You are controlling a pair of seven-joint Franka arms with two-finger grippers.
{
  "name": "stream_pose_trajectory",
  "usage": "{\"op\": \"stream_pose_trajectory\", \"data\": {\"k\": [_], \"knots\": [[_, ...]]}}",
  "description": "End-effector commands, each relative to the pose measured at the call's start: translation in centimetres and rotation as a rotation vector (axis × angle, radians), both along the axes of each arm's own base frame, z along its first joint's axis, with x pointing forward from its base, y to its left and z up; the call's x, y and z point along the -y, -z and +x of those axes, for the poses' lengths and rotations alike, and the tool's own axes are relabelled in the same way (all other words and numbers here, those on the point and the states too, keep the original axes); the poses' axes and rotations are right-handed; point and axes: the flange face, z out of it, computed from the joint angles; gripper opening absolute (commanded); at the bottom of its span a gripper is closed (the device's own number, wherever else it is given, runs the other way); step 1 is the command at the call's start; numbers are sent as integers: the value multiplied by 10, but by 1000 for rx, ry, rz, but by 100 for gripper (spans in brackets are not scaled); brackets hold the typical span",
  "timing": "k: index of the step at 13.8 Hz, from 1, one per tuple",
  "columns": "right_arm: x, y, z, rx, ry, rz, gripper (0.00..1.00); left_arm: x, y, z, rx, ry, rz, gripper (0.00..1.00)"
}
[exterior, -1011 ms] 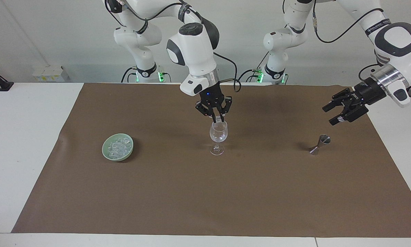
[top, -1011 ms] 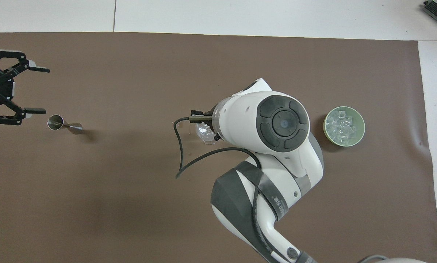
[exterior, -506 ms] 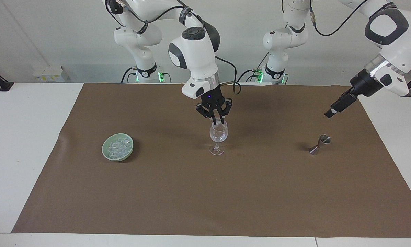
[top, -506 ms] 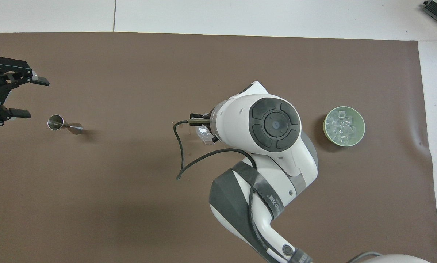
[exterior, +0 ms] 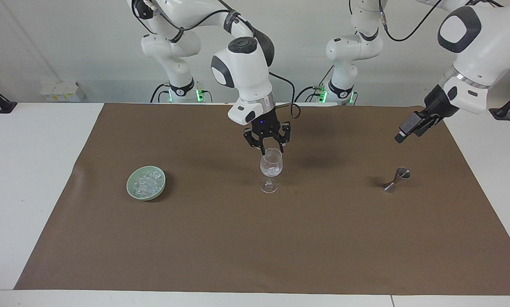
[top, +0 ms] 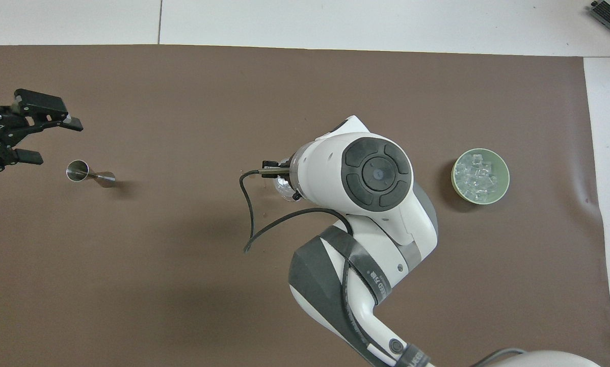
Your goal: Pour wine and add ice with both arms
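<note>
A clear stemmed glass [exterior: 271,167] stands mid-mat with small whitish pieces in its bowl. My right gripper [exterior: 272,147] hangs just above its rim, fingers spread, nothing between them. In the overhead view the right arm's wrist covers that gripper and most of the glass [top: 283,190]. The ice [exterior: 147,181] [top: 476,175] is heaped in a pale green bowl [exterior: 132,190] [top: 503,187] toward the right arm's end. My left gripper [exterior: 401,134] [top: 54,141] is open in the air near a steel jigger [exterior: 396,179] [top: 88,174]. No wine is in view.
A brown mat [exterior: 255,238] covers most of the white table [exterior: 24,170]. The jigger stands upright on the mat toward the left arm's end. A black cable [top: 251,214] loops down from the right wrist.
My right gripper went from shut on a small clear piece over the glass to open, and sank slightly. The left arm turned its gripper, drawing back from the jigger.
</note>
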Motion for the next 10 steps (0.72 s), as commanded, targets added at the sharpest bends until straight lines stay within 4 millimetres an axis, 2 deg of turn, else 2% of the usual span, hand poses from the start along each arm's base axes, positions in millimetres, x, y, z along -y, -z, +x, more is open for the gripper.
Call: {"op": "stream_pose_trajectory", "data": {"k": [1, 5, 6, 10], "knots": [[-1, -1, 2, 37, 1, -11, 100, 12, -13, -3, 30, 78, 72, 100], [16, -9, 13, 70, 20, -39, 100, 18, -20, -7, 60, 193, 163, 100], [26, -9, 18, 70, 35, -53, 100, 18, -19, -8, 58, 203, 162, 100], [70, -29, 29, 80, 96, -106, 100, 8, -19, -13, 20, 195, 158, 100]]}}
